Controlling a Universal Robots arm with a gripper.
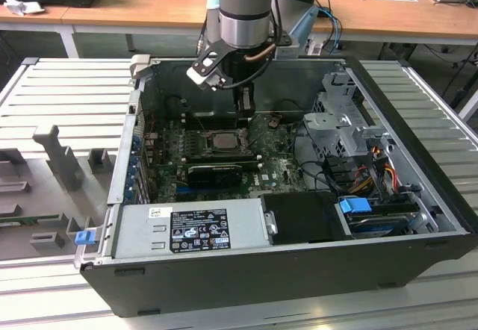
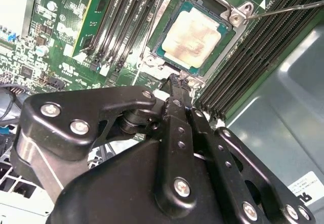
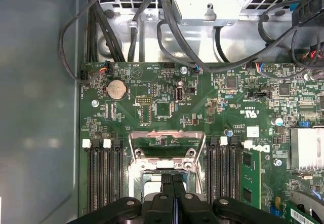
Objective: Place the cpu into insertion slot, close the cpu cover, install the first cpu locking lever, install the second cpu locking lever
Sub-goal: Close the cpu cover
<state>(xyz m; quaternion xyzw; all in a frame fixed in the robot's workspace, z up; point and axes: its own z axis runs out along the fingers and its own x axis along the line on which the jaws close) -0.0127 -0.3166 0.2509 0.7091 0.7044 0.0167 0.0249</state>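
Observation:
The cpu [image 2: 195, 36], a pale silvery square chip, lies flat in the insertion slot [image 2: 161, 26] on the green board; the exterior view has the cpu [image 1: 222, 140] mid-case. The cpu cover [image 3: 167, 134], a thin metal frame with a square window, stands raised at one socket edge, open. My gripper [image 2: 174, 79] is shut, fingers pressed together with nothing between them, tips just above the socket's edge beside the chip. It also appears in the first wrist view [image 3: 172, 177] and in the exterior view [image 1: 243, 123]. A thin lever rod [image 2: 288, 8] sticks out from a socket corner.
Black memory slots [image 3: 101, 178] flank the socket on both sides. A long black card [image 1: 215, 172] lies just in front of the socket. Cables [image 3: 167, 26] hang along the case wall, with a drive cage [image 1: 340, 121] and power supply [image 1: 190, 229] nearby.

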